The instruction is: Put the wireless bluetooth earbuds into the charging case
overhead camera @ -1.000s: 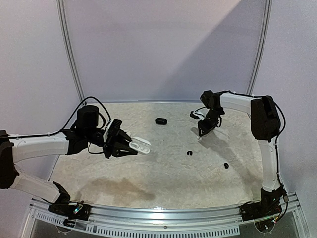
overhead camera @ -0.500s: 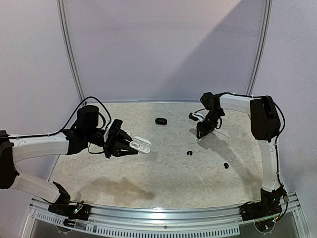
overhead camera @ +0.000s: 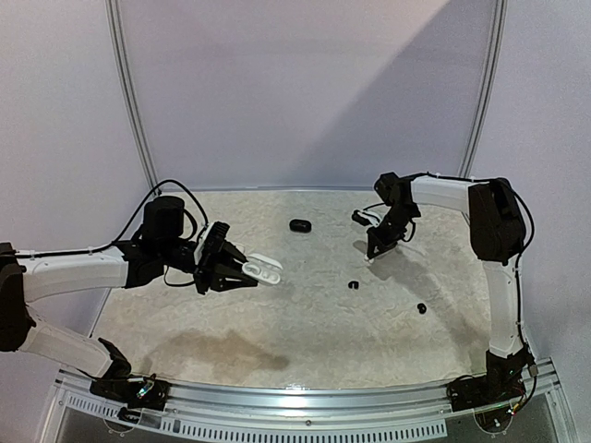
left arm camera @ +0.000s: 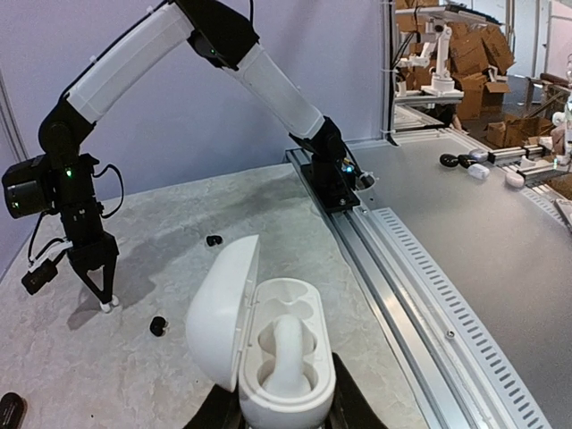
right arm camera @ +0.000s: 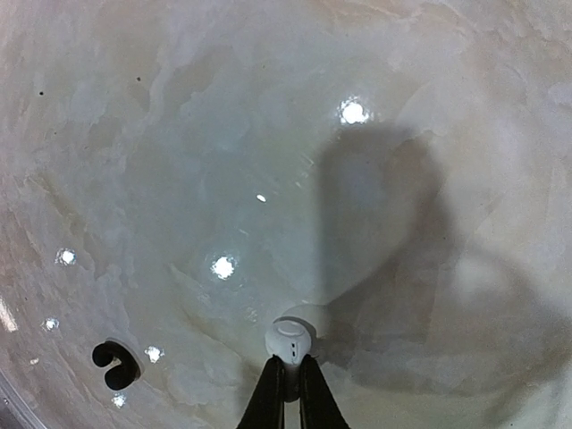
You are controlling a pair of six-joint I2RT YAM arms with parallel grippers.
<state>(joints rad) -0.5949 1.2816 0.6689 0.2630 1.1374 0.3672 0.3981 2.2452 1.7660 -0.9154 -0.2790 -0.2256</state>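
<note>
We are clamping our left jaws on the white charging case (overhead camera: pixel 261 269) and holding it clear of the counter (overhead camera: pixel 305 332). It is to the left of the black oval case (overhead camera: pixel 299 225) and nearer our bases than that case. The lid (left arm camera: pixel 222 308) is standing open. In the left wrist view, one seated white earbud (left arm camera: pixel 286 350) is resting in a pocket of the charging case.

Our right jaws are pressing together on a pinched white earbud (right arm camera: pixel 289 340), out to the right of the black oval case and slightly nearer our bases. The jaws are pointing down at the counter. The pinched white earbud is hanging right at the surface, and we cannot tell whether it is touching.

Two black buds are lying loose on the counter. The first black earbud (overhead camera: pixel 353 284) is lying right of the black oval case and nearer our bases. The second black earbud (overhead camera: pixel 421 308) is lying farther right of that case and nearer still. Neither is touching either pair of jaws.
</note>
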